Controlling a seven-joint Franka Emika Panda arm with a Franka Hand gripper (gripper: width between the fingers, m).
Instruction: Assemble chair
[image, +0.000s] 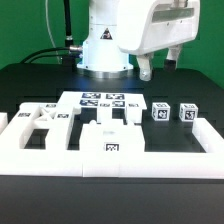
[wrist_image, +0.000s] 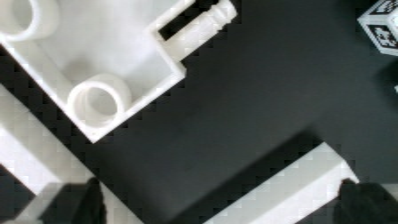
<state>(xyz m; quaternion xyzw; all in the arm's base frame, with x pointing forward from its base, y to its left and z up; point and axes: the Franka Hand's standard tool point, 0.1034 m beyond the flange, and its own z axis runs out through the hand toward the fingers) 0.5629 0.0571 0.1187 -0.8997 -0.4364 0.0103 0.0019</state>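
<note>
The chair lies in loose white parts on the black table. A cut-out panel (image: 40, 125) sits at the exterior view's left, and a slotted panel (image: 110, 128) lies in the middle. Two small tagged cubes (image: 158, 112) (image: 187, 113) stand to the right. My gripper (image: 157, 64) hangs open high above the table, in front of the cubes and touching nothing. In the wrist view a white part with a round socket (wrist_image: 98, 100), a slotted part (wrist_image: 192, 22) and one tagged cube (wrist_image: 382, 35) show far below. My gripper (wrist_image: 217, 205) holds nothing; its dark fingertips (wrist_image: 71, 205) stand wide apart.
The marker board (image: 100, 100) lies flat behind the parts, at the foot of the arm's base (image: 105, 50). A long low white border wall (image: 110, 155) runs along the front and right side, crossing the wrist view as a white strip (wrist_image: 267, 185). Black cables trail at the back left.
</note>
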